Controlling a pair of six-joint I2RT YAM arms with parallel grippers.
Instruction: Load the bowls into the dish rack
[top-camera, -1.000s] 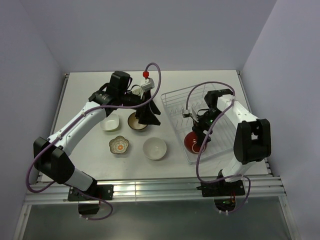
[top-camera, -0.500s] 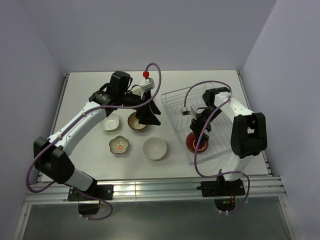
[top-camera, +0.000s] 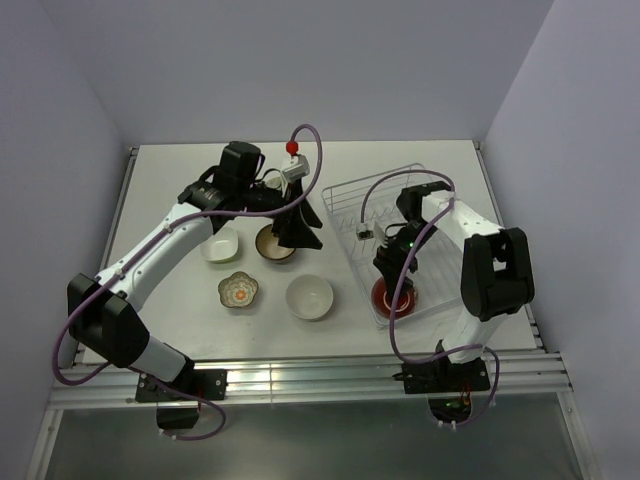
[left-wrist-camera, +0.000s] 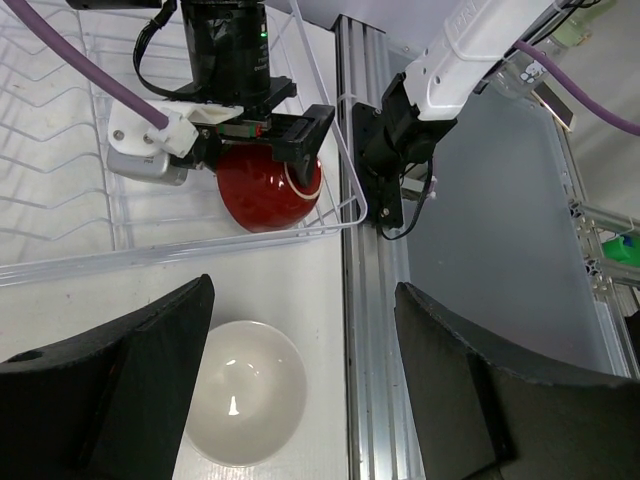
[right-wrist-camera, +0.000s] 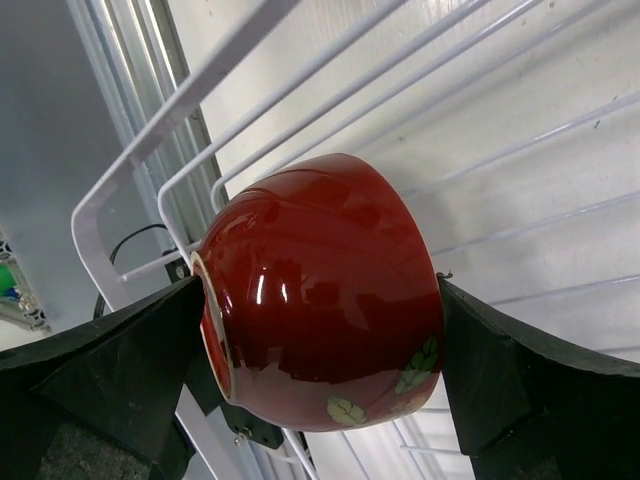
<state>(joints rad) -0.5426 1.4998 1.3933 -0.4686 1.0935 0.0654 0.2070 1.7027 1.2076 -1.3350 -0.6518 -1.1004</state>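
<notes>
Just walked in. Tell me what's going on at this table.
Bowls are being loaded into a white dish rack. The right gripper is down in the rack, jaws spread on either side of a red bowl that lies on its side by the rack's near corner. The left gripper hangs open and empty above the table, near a round white bowl. A brown bowl, a squarish white one and a flower-shaped one sit on the table, not yet loaded.

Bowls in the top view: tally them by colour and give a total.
Red: 1, red bowl in the dish rack
White: 2, white squarish bowl and white round bowl
Brown: 1, brown bowl
Patterned: 1, flower-shaped bowl
Total: 5 in plain view
</notes>
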